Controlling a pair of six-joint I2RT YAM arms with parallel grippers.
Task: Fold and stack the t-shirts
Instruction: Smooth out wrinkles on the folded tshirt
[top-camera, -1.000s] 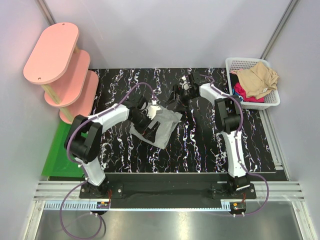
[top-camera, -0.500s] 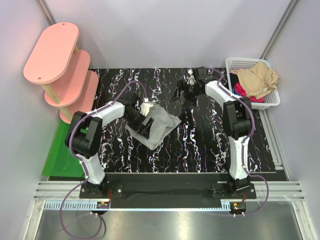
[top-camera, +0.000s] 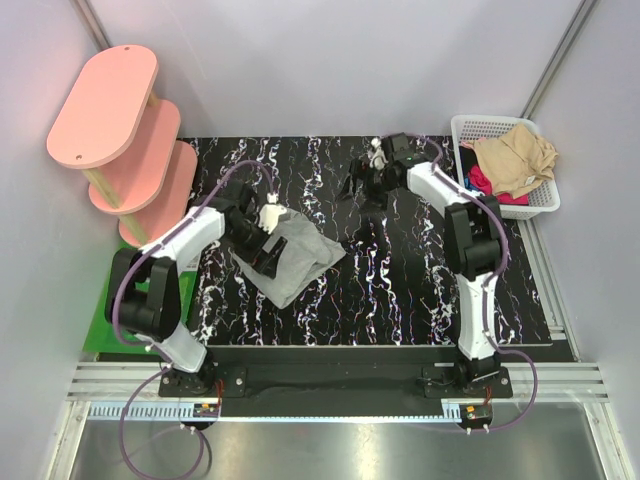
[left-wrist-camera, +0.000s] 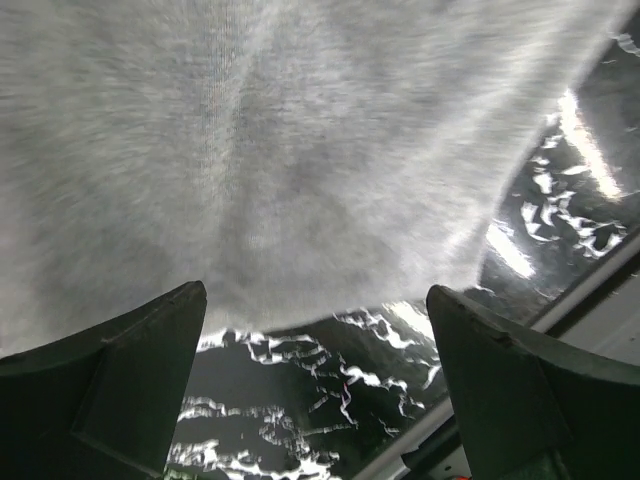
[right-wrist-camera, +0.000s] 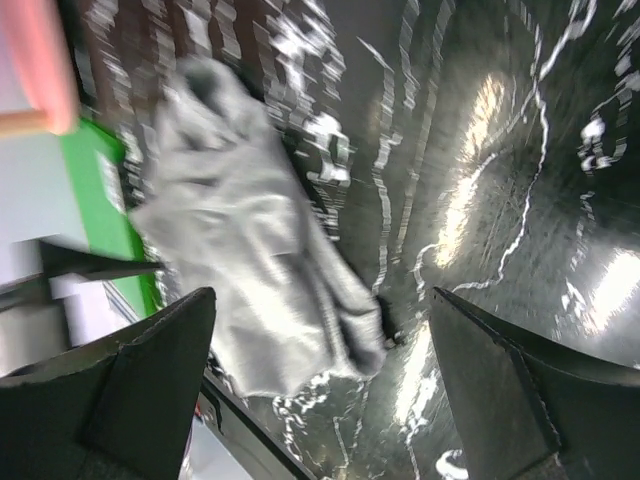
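Observation:
A heather grey t-shirt (top-camera: 298, 258) lies folded in a rough rectangle on the black marbled table (top-camera: 400, 290), left of centre. My left gripper (top-camera: 268, 254) hangs over the shirt's left part. In the left wrist view the grey t-shirt (left-wrist-camera: 300, 150) fills the top, and the left gripper (left-wrist-camera: 315, 296) is open with only table between its fingers. My right gripper (top-camera: 362, 188) is open above the far middle of the table, apart from the shirt. From the right wrist, the right gripper (right-wrist-camera: 315, 300) looks down on the grey t-shirt (right-wrist-camera: 250, 250). A tan t-shirt (top-camera: 515, 160) and a red one (top-camera: 483, 184) lie in the basket.
The white lattice basket (top-camera: 548, 204) stands at the table's far right corner. A pink three-tier shelf (top-camera: 120, 130) stands at the far left, and a green mat (top-camera: 112, 320) lies below it beside the table. The table's front rail (top-camera: 330, 355) runs between the arm bases.
The left arm has swung to the left and the grey t-shirt has shifted left with it. The right gripper has drawn back toward the far edge, away from the shirt.

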